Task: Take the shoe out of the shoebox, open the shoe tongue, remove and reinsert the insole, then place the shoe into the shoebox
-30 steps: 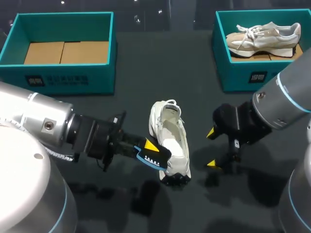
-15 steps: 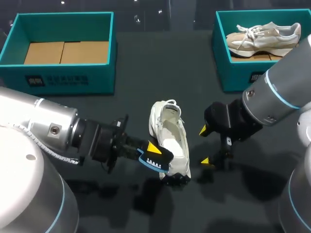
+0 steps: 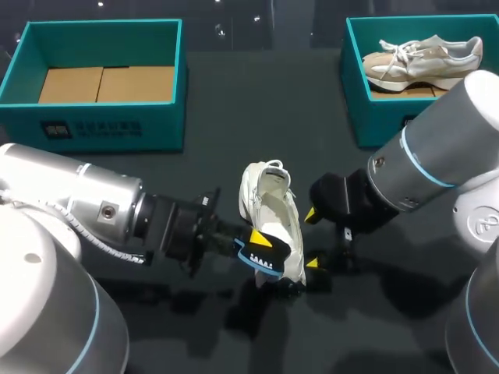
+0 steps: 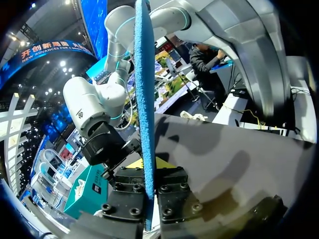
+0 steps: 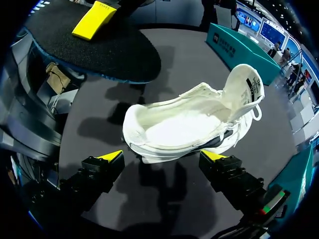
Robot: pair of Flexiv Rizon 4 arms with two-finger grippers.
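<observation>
Setting: robot manipulation station, lab or demonstration type (which of the two could not be told from the surface alone).

Evidence recorded:
- One dark matte surface [image 3: 234, 101], serving as the work area.
- Two silver-grey robot arms, the left arm [image 3: 86, 206] and the right arm [image 3: 437, 156], which came in from opposite sides.
- Two matching open teal shoeboxes at the far corners. The left shoebox [image 3: 101, 128] showed a plain cardboard floor, and the right shoebox [image 3: 374, 117] held a beige shoe [image 3: 425, 58].
- One white shoe [image 3: 273, 214], which lay between the arms.
</observation>
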